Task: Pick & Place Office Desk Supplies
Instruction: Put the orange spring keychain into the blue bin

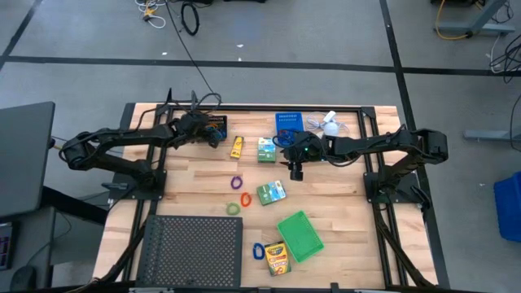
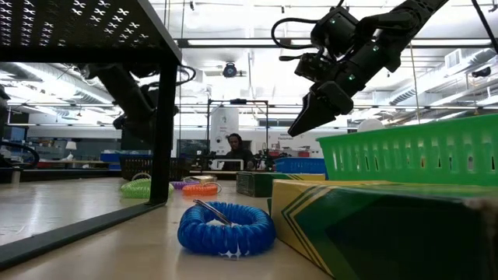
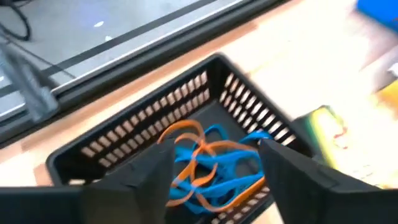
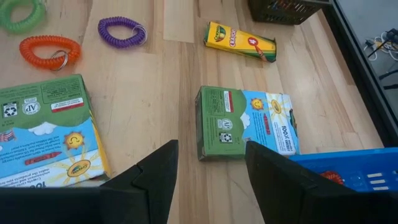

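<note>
Black bin [image 3: 186, 118], slatted walls (orange and blue loops [image 3: 211, 165] inside), left gripper [image 3: 214, 177] spread above.

In the left wrist view the dark fingers [image 3: 292, 180] hide part of the loops [image 3: 208, 165] in the black bin [image 3: 124, 134]; the blue bin [image 4: 354, 171] is cut off at the right wrist view's edge

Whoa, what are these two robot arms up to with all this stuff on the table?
They're sorting desk supplies into small bins. The left gripper hangs over the black bin at the table's far edge, fingers apart, with orange and blue coil bands lying inside it. The right gripper hovers open above a green-white box near the blue bin. A second green-white box, more coil bands, two crayon boxes and a green bin lie on the table.
</note>
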Action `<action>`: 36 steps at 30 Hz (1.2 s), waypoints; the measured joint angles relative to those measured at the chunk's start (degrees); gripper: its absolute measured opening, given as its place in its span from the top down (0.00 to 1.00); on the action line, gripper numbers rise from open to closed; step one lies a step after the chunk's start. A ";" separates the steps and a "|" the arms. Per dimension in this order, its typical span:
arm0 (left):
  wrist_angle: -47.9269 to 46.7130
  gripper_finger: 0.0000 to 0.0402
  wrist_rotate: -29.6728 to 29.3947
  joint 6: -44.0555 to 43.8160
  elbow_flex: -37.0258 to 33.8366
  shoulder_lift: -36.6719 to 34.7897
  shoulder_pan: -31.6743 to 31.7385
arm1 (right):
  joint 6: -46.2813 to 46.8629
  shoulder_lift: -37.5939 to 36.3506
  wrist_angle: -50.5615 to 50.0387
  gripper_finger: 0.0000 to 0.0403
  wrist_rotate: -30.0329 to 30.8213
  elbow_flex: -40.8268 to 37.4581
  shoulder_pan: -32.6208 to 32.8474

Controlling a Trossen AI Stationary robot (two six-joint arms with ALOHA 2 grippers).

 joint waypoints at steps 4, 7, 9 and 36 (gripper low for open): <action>0.13 0.28 1.77 2.24 2.41 -0.13 0.01 | 0.00 0.00 -0.02 0.51 0.00 0.00 0.00; 0.07 0.25 3.76 4.03 3.94 -0.15 0.01 | 0.00 0.00 -0.01 0.51 -0.04 0.00 0.00; 0.04 0.24 5.60 5.31 4.76 -0.15 0.01 | 0.00 0.00 0.00 0.51 -0.81 0.00 -0.02; 2.33 0.24 29.59 22.12 6.87 -18.89 -12.69 | -8.55 18.23 -19.64 0.51 -8.72 26.53 9.41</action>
